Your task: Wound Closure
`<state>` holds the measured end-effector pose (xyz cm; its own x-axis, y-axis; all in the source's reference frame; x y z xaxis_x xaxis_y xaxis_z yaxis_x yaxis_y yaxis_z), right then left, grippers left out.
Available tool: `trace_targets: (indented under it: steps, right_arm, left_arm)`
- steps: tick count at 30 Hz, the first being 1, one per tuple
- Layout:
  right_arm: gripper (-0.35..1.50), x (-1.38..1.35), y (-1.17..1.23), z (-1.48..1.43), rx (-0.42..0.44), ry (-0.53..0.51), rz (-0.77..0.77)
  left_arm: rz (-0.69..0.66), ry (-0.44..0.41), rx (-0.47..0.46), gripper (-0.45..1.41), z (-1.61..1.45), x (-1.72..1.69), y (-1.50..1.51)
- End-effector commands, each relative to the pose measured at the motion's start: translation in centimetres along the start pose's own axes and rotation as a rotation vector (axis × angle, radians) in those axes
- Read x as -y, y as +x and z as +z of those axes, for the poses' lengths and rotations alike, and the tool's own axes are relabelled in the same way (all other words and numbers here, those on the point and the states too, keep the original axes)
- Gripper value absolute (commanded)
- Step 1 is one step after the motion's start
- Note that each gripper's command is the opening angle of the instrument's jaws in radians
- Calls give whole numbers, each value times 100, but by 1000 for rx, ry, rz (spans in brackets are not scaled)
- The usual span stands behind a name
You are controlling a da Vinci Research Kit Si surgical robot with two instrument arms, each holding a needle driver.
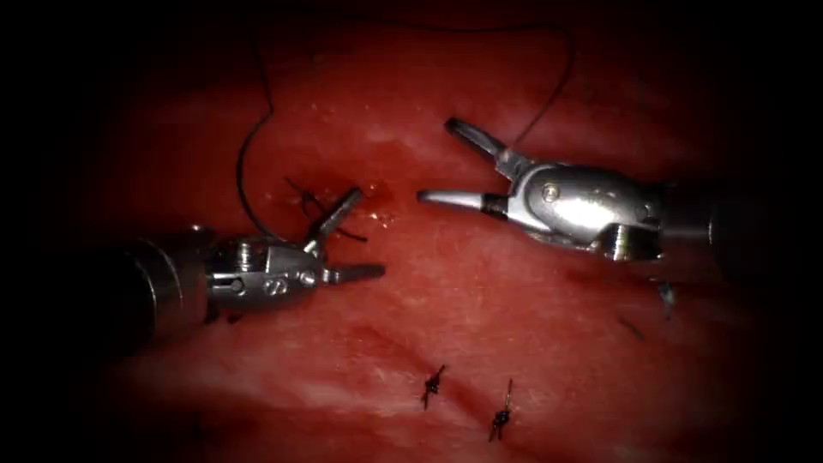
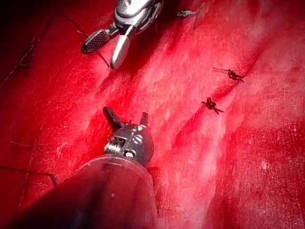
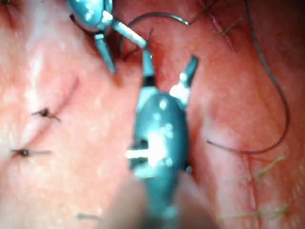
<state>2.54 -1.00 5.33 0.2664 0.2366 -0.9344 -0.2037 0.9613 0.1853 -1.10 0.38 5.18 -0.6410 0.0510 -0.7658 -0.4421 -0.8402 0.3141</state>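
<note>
1. Red, wet tissue (image 1: 514, 300) lies under both of your tools. The cut (image 1: 467, 390) shows as a dark slanting line near the endoscope view's lower edge.
2. Your right tool (image 1: 446, 163) stands with its jaws wide apart and holds nothing; it hangs over the tissue to the right of the newest knot.
3. Your left tool (image 1: 356, 236) is also spread wide and grips nothing. One jaw points up toward the newest knot, the other out across the tissue.
4. The thread (image 1: 244, 163) runs as a long dark loop from the curved needle by your left tool up along the left side and across the top, then comes down behind your right tool.
5. Done so far, as I judge it: two tied stitches (image 1: 433, 386) sit close together across the cut, each with short cut ends, and a third knot (image 1: 313, 206) sits higher up, just beside your left tool's upper jaw, also with short ends.
6. Left to do is probably any further stitches between the knots.
7. Hard to make out: part of the thread is lost in the dark upper edge. Whether the cut continues under the third knot is unclear.
</note>
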Motion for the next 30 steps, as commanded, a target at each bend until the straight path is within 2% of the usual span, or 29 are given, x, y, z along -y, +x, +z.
trace_targets:
  steps: [1, 2, 3, 4, 13, 14, 15, 16, 17, 22, 26, 27, 29, 30]
  right_arm:
    - [108, 6, -6, 5, 2, 0, 2]
    - [108, 6, -6, 5, 2, 0, 2]
    - [97, 5, -6, 1, 1, 3, 2]
    - [94, 4, -6, 1, 1, 3, 3]
    - [91, 3, -5, -2, 3, 2, 4]
    - [91, 3, -5, -2, 3, 2, 4]
    - [91, 3, -5, -2, 3, 2, 4]
    - [91, 3, -5, -1, 3, 2, 4]
    - [91, 2, -6, -1, 3, 2, 4]
    - [91, 2, -7, -1, 3, 2, 3]
    - [91, 1, -8, -1, 3, 2, 3]
    - [91, 2, -8, 0, 3, 2, 2]
    - [91, 3, -8, 1, 3, 1, 2]
    - [91, 4, -8, 3, 3, 0, 2]
  left_arm:
    - [3, 1, 2, 15, 8, -5, -1]
    - [3, 1, 2, 15, 8, -5, -1]
    - [10, 1, 2, -30, 7, -6, -2]
    - [10, 1, 1, -45, 7, -6, -2]
    - [15, -26, -9, -45, -11, 5, -21]
    - [15, -26, -8, -11, -11, 5, -20]
    - [15, -26, -8, -11, -11, 5, -20]
    - [9, -20, 2, 61, -12, 4, -18]
    - [9, -13, 13, 81, -10, 2, -15]
    - [13, -7, 24, 84, -3, -6, -13]
    - [16, -12, 29, 49, 0, -9, -15]
    - [16, -11, 30, 9, 3, -9, -17]
    - [16, -12, 27, -45, 6, -7, -21]
    - [16, -25, 5, -45, 8, -5, -26]
